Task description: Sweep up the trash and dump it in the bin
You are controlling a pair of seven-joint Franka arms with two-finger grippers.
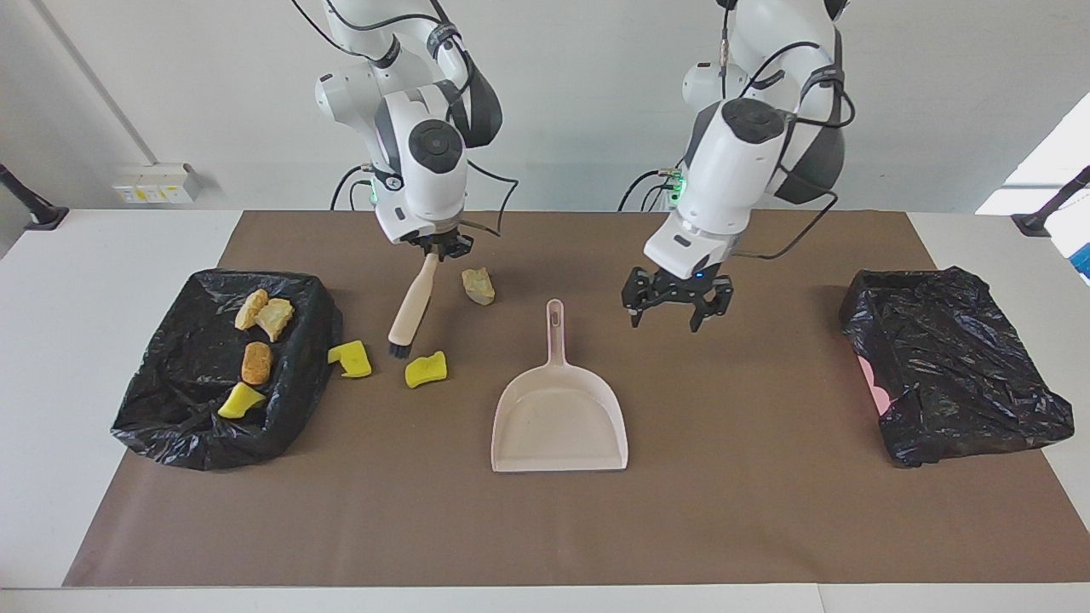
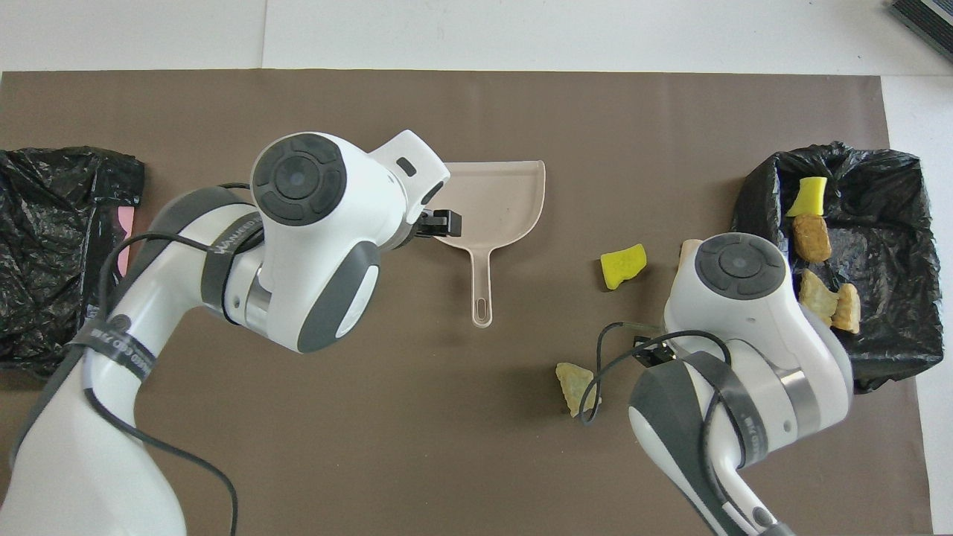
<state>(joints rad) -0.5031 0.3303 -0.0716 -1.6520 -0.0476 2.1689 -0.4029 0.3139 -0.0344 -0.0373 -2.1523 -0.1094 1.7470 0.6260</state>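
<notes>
- The brush [image 1: 412,303] is pinched at its handle top by the right pincer [image 1: 444,247], fingers pressed together on it; it's hung tilted, bristles down just above the mat [image 1: 732,511], between two yellow scraps, prob. so they can be swept toward the dustpan [image 1: 559,421].
- Dustpan is laid flat mid-mat, handle pointed toward the robots, mouth away; judged so the handle can be taken by the left arm w/o a turn.
- Left pincer [image 1: 677,308] is spread wide, nothing held; it's hung beside and above the dustpan handle, pointed down. A grasp on the handle is judged the likely next step, not yet made.
- Trash: three scraps are left on the mat – one yellow scrap [image 1: 426,369] beside the bristles, a second yellow scrap [image 1: 351,358] touching the full bin [image 1: 162,409], a tan lump [image 1: 479,285] nearer the robots. Four more are seen already in that black-bagged bin at the right arm's end.
- The second bin [image 1: 958,366], at the left arm's end, is seen w/o scraps.
- Right arm: wrist bent down over the scraps. Left arm: reached in from its base, forearm sloped down to mid-surface.
</notes>
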